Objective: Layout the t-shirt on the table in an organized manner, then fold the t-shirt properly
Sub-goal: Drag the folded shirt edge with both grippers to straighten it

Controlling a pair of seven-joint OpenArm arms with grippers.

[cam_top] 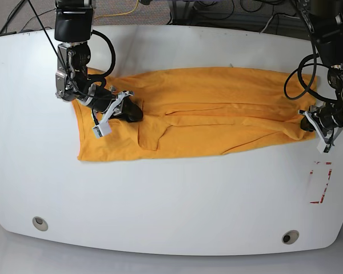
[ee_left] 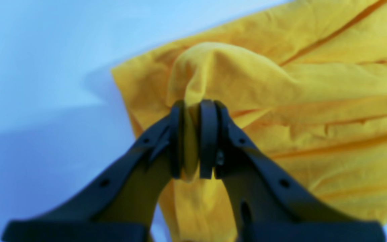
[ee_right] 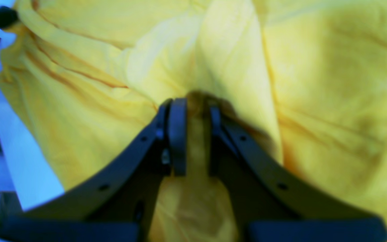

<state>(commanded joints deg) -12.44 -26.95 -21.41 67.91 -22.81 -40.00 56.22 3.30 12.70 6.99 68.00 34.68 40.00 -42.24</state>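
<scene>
an orange-yellow t-shirt lies stretched lengthwise across the far half of the white desk, pinched at both ends by a two-armed robot. the left gripper is clenched on a bunched corner of cloth, a peak of fabric rising just beyond its fingertips, bare desk off to one side of it. the right gripper is likewise clamped on a raised fold, with cloth spreading on every side of it except a strip of desk at the view's left edge. in the base view the right gripper sits well inside the shirt's outline, while the left gripper holds the very end.

the cloth looks thin, light and limp: it creases in long ridges between the two grips and tents wherever it is nipped, so it will likely sag and fold on itself when lifted rather than hold shape. it seems unlikely to slip from padded fingers, and nothing about it is fragile. for a flat layout, holds on hems, shoulder seams or outer corners would probably serve better than mid-panel pinches, which drag wrinkles along.

a red outline mark sits on the desk near the left gripper.
</scene>
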